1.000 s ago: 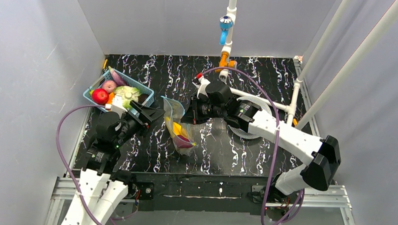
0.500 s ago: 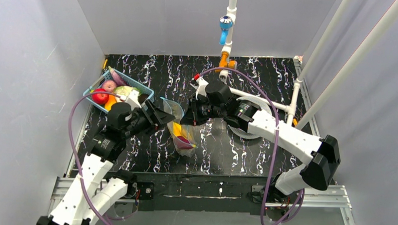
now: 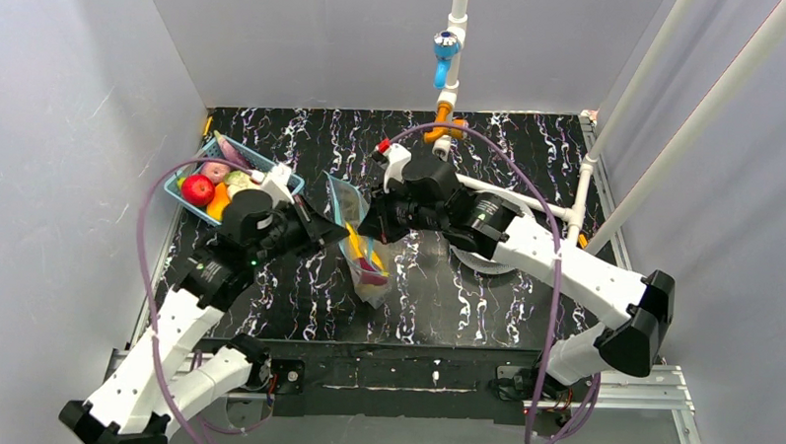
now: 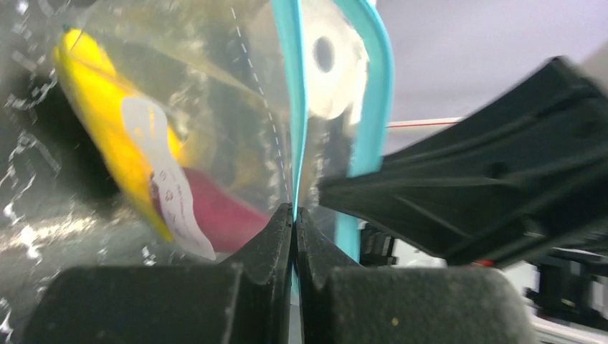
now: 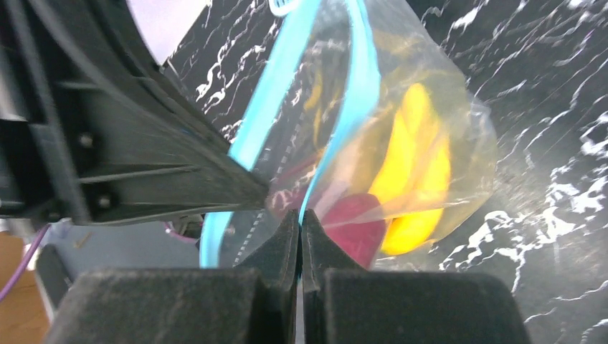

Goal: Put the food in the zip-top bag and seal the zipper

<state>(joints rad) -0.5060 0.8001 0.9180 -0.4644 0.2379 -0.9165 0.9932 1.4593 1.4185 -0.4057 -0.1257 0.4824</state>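
The zip-top bag [image 3: 366, 261] stands mid-table, its mouth held up between both grippers. A yellow banana [image 4: 107, 122] and a dark red piece [image 4: 222, 215] lie inside it, and both show through the plastic as the banana [image 5: 416, 165] and red piece [image 5: 355, 233] in the right wrist view. My left gripper [image 4: 295, 212] is shut on one teal zipper [image 4: 290, 107] strip. My right gripper [image 5: 300, 213] is shut on the other zipper [image 5: 358, 86] strip. The two strips stand apart, so the mouth gapes. More food, a red apple [image 3: 198, 189] and an orange piece [image 3: 218, 201], sits in the basket.
The blue lattice basket [image 3: 176, 178] stands at the far left, just behind my left arm. A white pipe frame [image 3: 578, 194] runs along the right side, with a pipe and blue valve [image 3: 443, 46] at the back. Grey walls close in left and right.
My left gripper swung right from beside the basket to the bag's mouth and shut on the near zipper strip. The right gripper kept its hold, and the bag's mouth rose a little.
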